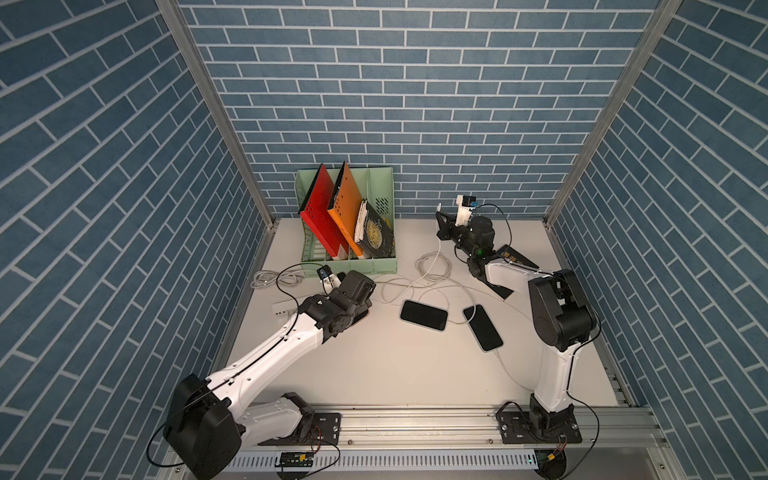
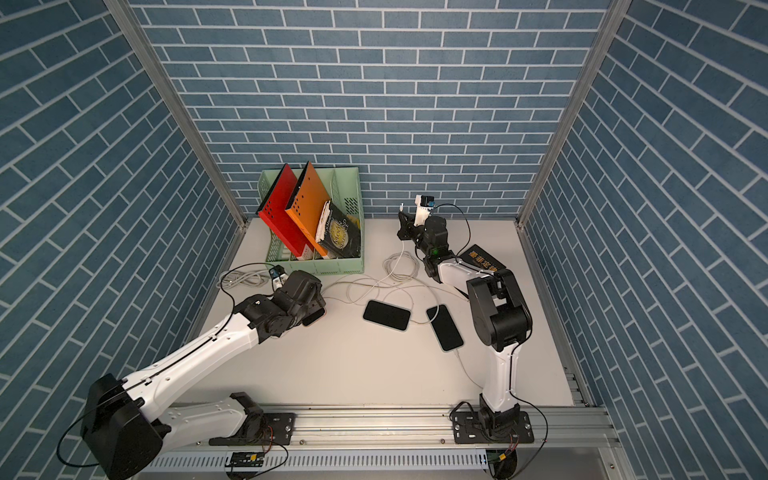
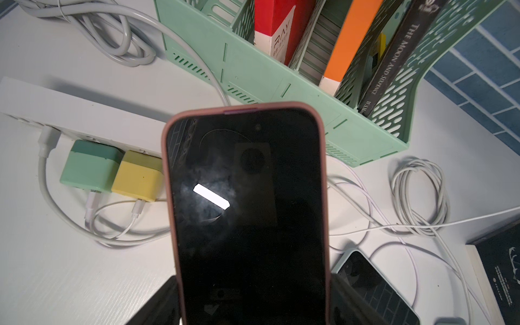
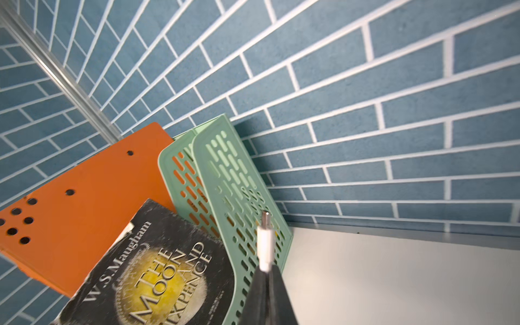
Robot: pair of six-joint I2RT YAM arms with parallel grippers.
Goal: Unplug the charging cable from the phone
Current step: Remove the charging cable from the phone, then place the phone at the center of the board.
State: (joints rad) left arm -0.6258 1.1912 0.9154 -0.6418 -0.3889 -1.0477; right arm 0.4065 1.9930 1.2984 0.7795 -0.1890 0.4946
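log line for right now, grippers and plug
left gripper: holding pink phone | right gripper: shut on plug, raised | plug: tip bare, out of phone

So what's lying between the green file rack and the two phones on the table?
Loose white charging cables cross that gap and nothing else does; this shows in both top views.

pink-cased phone (image 3: 247, 211) unplugged; cable plug (image 4: 265, 244) bare

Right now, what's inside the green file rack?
In the rack: a red folder, an orange folder and a black paperback, all leaning. The slot floors under them and anything behind the folders are covered.
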